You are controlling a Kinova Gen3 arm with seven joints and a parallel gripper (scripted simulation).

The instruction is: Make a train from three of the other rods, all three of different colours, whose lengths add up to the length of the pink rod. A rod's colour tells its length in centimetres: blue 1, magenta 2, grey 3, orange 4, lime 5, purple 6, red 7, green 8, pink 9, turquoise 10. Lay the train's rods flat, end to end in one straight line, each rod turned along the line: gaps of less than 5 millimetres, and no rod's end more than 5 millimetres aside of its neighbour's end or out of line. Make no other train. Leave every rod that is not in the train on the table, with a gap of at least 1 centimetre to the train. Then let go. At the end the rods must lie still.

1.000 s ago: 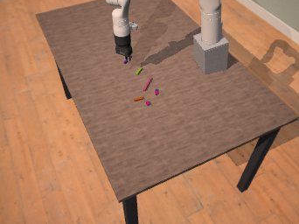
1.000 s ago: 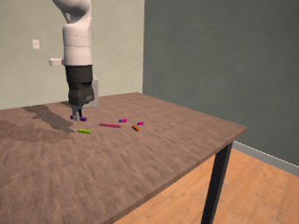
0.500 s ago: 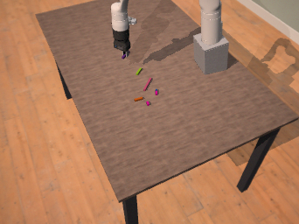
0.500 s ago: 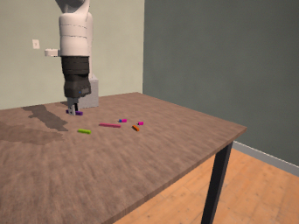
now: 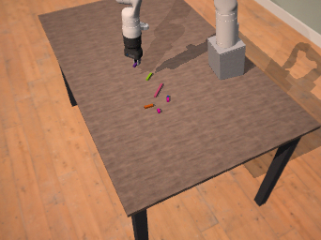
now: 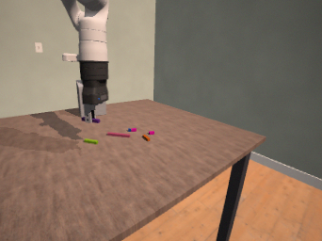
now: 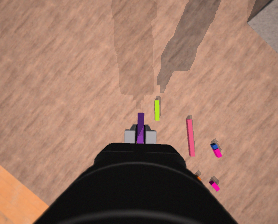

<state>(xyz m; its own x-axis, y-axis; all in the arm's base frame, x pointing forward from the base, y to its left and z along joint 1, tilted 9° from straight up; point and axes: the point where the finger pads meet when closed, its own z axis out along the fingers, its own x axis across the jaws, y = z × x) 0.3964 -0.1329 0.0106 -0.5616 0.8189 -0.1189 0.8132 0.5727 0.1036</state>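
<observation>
My two-finger gripper [image 7: 141, 136] is nearly closed on the short purple square-section rod [image 7: 140, 127], pinched across its narrow sides with one end projecting forward. I judge the rod light, rigid and smooth-sided, so a mid-length grip suits it best and should prevent pivoting. It hangs between my fingers just above the brown wooden table [image 5: 197, 138], apart from the slim lime rod [image 5: 149, 76] and the long pink rod [image 5: 159, 90].
</observation>
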